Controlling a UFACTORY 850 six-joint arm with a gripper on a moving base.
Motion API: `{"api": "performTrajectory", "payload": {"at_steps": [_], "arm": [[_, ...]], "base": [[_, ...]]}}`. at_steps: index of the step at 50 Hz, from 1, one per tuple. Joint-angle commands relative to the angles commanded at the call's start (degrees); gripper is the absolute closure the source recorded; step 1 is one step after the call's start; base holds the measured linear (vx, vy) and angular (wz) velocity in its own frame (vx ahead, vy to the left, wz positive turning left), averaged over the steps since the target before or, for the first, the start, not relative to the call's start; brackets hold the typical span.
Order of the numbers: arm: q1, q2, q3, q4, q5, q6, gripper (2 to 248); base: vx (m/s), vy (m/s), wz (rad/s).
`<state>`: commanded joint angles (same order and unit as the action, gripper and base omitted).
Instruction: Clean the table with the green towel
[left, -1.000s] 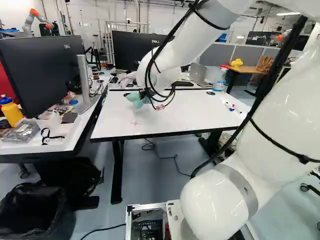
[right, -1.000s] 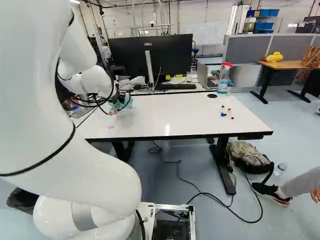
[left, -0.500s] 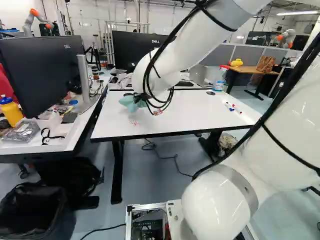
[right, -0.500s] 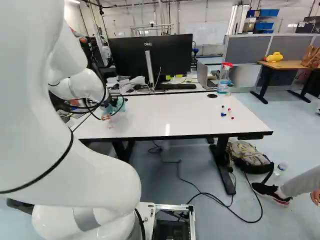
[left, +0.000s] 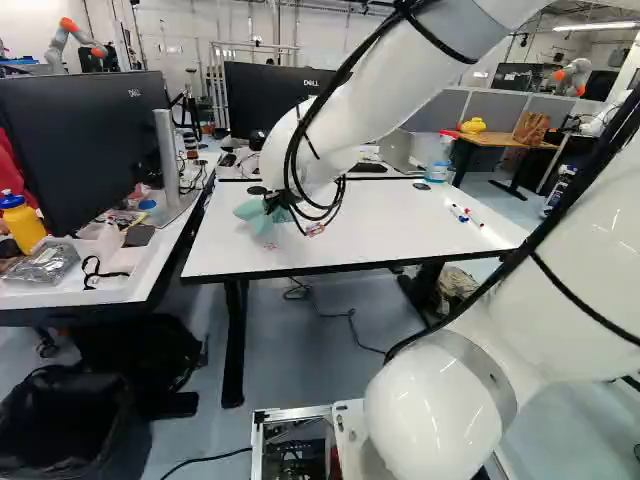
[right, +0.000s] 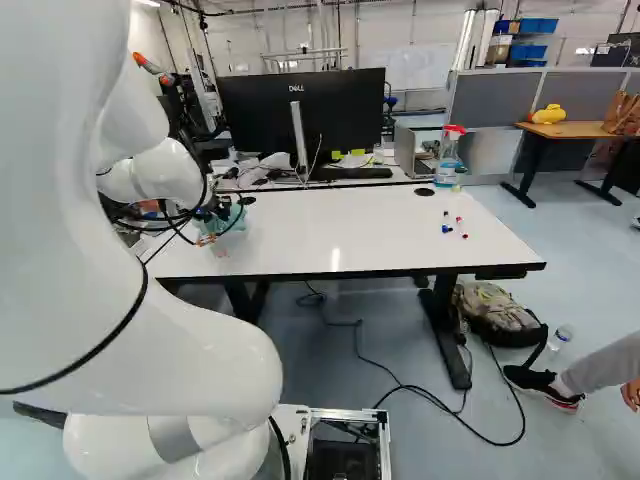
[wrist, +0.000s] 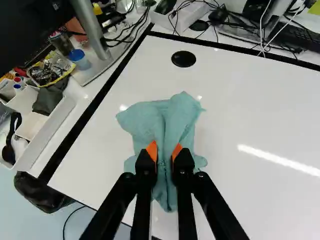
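And it's the pale teal-green cloth towel (wrist: 172, 122), crumpled and creased down its middle, pinched between both fingers of the black pincer (left: 274, 202), loose folds spreading ahead and to either side! Under the pincer, the glossy white, black-edged table (wrist: 250, 115), faint red marks (left: 268, 246) showing near the towel!

Lit brightly from the ceiling; streaked with white glare across the worktop (wrist: 240, 110) in the wrist view; glinting off the arm's lowest joint (left: 430, 425); dimmer beneath.
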<state>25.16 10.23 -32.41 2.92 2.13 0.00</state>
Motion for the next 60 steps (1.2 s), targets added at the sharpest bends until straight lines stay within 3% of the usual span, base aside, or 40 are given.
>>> {"api": "performTrajectory", "payload": {"at_steps": [50, 60], "arm": [[0.0, 0.0, 0.0, 0.0, -13.0, 0.0, 199], [0.0, 0.0, 0.0, 0.0, -13.2, 0.0, 199]], "base": [[0.0, 0.0, 0.0], [0.0, 0.0, 0.0]]}}
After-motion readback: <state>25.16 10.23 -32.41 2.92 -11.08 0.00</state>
